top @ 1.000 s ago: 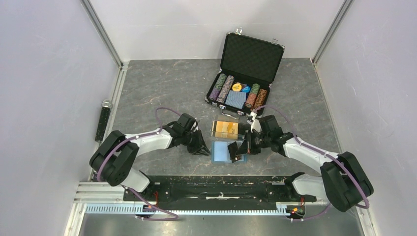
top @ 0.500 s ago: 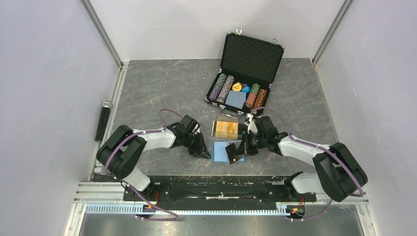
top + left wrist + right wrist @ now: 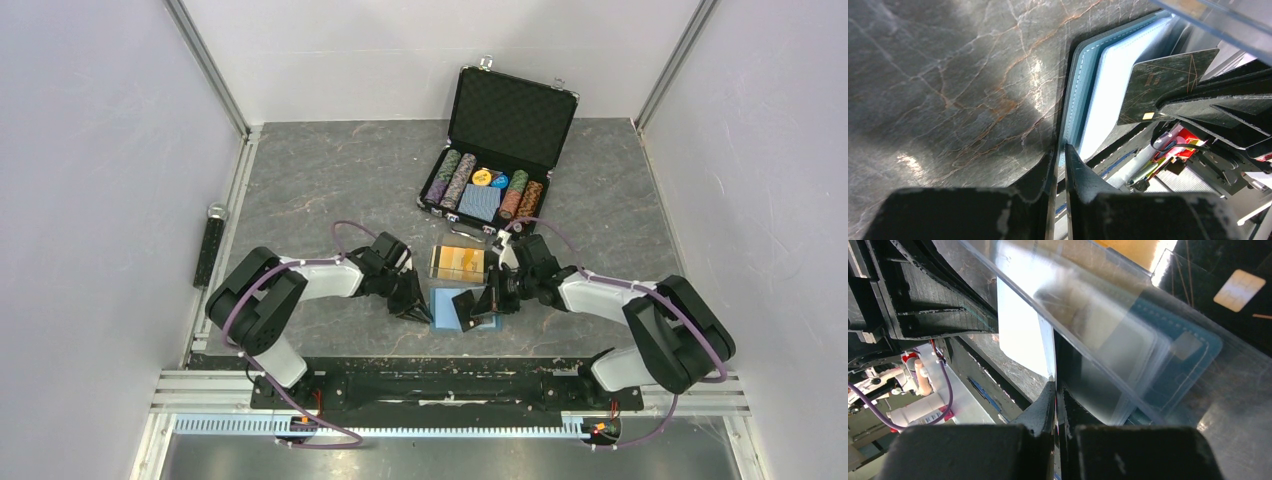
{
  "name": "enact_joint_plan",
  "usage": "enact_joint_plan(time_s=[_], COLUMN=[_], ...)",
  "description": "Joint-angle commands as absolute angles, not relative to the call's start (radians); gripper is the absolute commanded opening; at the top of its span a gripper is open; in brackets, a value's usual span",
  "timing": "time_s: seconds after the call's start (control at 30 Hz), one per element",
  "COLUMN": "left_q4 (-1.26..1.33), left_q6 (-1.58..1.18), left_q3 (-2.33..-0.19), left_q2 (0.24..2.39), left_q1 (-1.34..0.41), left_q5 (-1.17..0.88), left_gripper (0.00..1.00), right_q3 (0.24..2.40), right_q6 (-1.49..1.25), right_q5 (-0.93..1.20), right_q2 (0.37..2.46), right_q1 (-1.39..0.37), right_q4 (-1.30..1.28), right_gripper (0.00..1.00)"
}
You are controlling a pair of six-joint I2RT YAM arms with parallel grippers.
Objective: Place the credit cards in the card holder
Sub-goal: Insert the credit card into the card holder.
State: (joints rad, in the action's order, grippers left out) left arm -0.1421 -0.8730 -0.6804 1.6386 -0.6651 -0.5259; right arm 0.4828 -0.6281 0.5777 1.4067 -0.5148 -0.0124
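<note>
My left gripper pinches the open teal card holder by its edge on the table, my right gripper clamps the black credit card tilted over it, so I'd ease its lower edge squarely into a pocket

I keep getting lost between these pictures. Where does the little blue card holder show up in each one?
Top external: card holder, just below centre.
Left wrist: card holder, upper middle, seen at a slant.
Right wrist: card holder, right of centre, blurred.
Shared landmark: the marbled grey tabletop it lies on.
</note>
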Motion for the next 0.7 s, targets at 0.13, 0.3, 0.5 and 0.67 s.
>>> enact_joint_plan(time_s=[0.13, 0.3, 0.5, 0.67], left_q4=[-0.176, -0.176, -0.175, -0.173], left_q6=[-0.799, -0.796, -0.794, -0.787], left_q3=[-0.691, -0.695, -0.694, -0.695], left_q2=[1.688, 1.699, 1.717, 1.721], left_q1=[-0.676, -0.676, -0.676, -0.678], left_q5=[-0.462, -0.46, -0.463, -0.469], left_gripper=[0.16, 0.09, 0.02, 0.02], right_q3=[0.537, 0.548, 0.546, 0.534], right_q6=[-0.621, -0.63, -0.641, -0.645], right_q5=[0.435, 0.409, 0.398, 0.411], right_q2=[1.378, 1.317, 1.302, 1.319], right_q1=[-0.52, -0.519, -0.52, -0.52], right_q4=[-0.124, -0.189, -0.232, -0.229], right_gripper=[0.0, 0.0, 0.0, 0.0])
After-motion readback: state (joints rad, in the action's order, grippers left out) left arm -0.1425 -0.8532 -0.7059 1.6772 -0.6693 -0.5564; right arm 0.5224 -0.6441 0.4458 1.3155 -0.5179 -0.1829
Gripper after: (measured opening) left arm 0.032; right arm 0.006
